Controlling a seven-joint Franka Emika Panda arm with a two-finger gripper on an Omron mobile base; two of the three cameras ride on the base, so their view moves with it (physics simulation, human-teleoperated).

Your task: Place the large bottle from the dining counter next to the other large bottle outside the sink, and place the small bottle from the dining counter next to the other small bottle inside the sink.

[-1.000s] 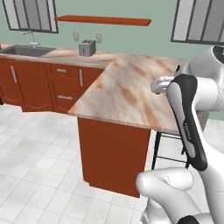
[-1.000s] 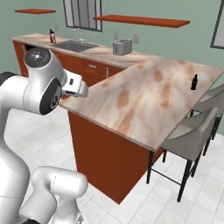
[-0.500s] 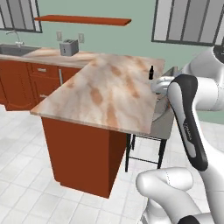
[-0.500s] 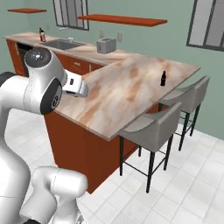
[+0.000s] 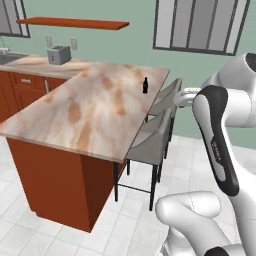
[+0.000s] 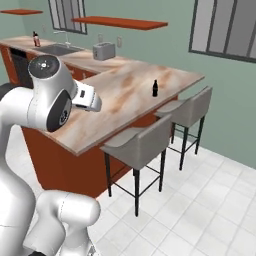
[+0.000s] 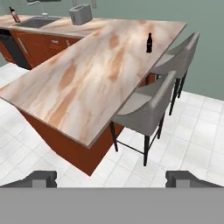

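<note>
two grey padded stools [image 5: 150, 142] [image 5: 167, 100] at centre of the left base view, seats tucked partly under a marbled slab edge, one behind the other. silver toaster [image 5: 59, 54] upper left, on the marbled worktop by the wall. red-brown shelf [image 5: 72, 23] across the top left; second shelf [image 6: 20, 11] at upper left of the right base view. barred window [image 5: 201, 25] upper right. white tiled floor [image 5: 135, 220] below. wooden cabinets [image 7: 46, 48] upper left in the hand view.

No text can be read — no labels, brands or numbers.
</note>
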